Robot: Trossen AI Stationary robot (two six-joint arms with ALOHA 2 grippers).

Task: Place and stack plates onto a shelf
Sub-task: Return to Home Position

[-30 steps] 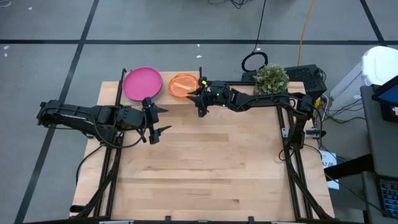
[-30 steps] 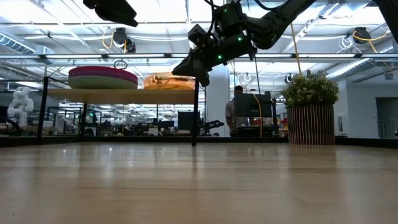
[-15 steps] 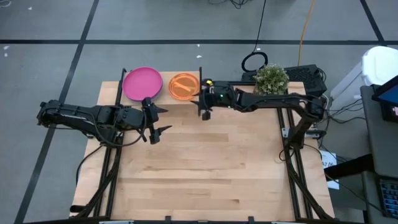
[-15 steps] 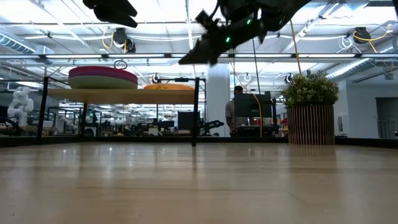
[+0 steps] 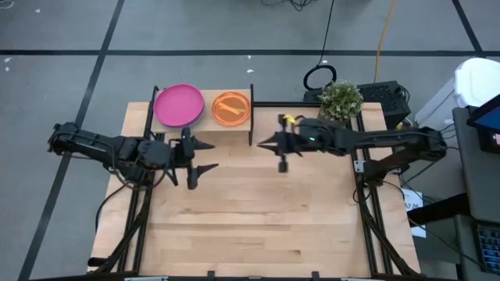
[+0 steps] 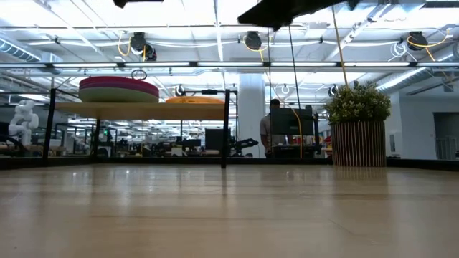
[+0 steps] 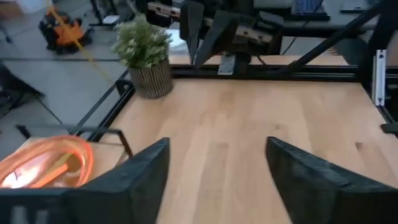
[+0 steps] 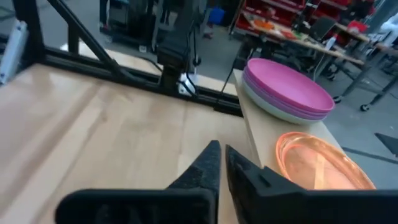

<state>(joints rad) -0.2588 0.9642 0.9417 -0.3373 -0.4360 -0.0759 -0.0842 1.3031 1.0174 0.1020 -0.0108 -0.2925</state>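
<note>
Right, from my station both arms hang above the worktop (image 5: pixel 250 218) and neither carries anything. The left gripper (image 5: pixel 211 155) sits over the left half of the board, just in front of the shelf (image 5: pixel 244 119), with its 2 fingers (image 7: pixel 130 180) spread wide apart and nothing between them. The right gripper (image 5: pixel 262 143) hovers near the middle, in front of the shelf's right end and clear of it, pointing toward the left arm. Its wrist camera shows the fingers (image 8: pixel 202 165) pressed almost together, clenched on nothing. The shelf stands at the back left of the worktop with 2 piles side by side. On its left half the magenta plate (image 5: pixel 179 105) tops the larger pile, and in the right wrist view I can see purple and pale teal rims under it (image 8: pixel 289 93). On the right half lies the orange plate (image 5: pixel 230 108), translucent and glowing in the light (image 8: pixel 323 165). I cannot make out what lies beneath it. From table height the magenta pile (image 6: pixel 118 89) rises higher than the orange one (image 6: pixel 195 99). A potted plant (image 5: pixel 341 99) stands at the back right corner, well apart from the shelf.
</note>
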